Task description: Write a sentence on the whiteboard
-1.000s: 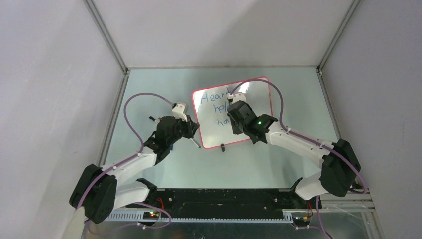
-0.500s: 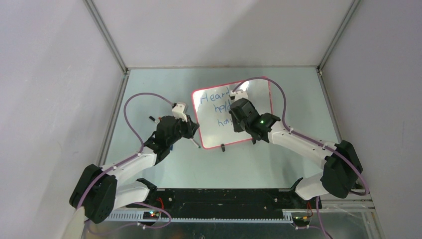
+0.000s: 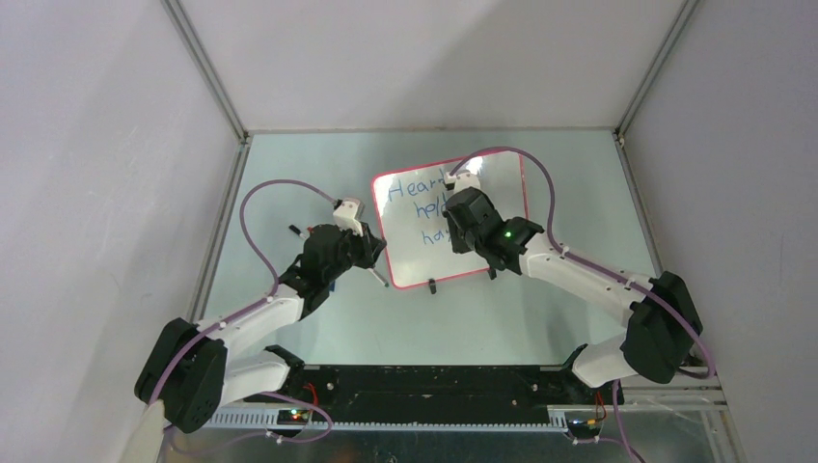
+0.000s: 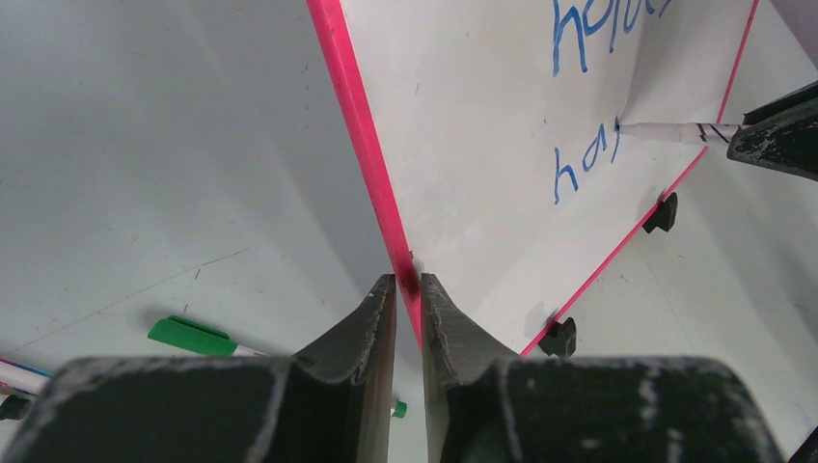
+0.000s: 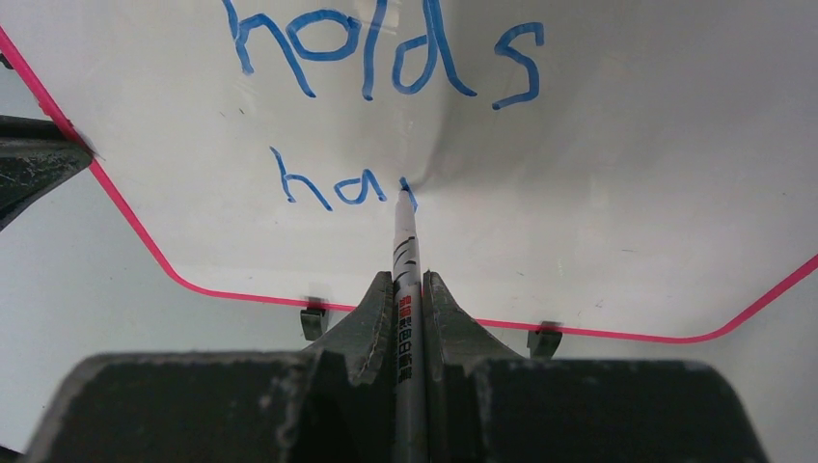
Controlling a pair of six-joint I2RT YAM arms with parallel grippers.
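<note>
Right pincer [image 5: 408, 282] grips a marker [image 5: 406, 236], tip on the whiteboard [image 5: 637, 164] (third line of the sentence [image 5: 386, 53]); left pincer [image 4: 406, 285] clamps its edge.

One whiteboard [image 4: 463, 116], on two black feet [image 4: 661, 212]. One blue sentence [image 5: 376, 58], three lines so far. Two hands: left hand [image 4: 407, 289], right hand [image 5: 409, 285]. Two sure markers: one white marker [image 5: 405, 260], one green-capped marker [image 4: 193, 338] on the tabletop [image 4: 145, 145]. One further pen-like end [image 4: 12, 376], cut off at the frame edge.
</note>
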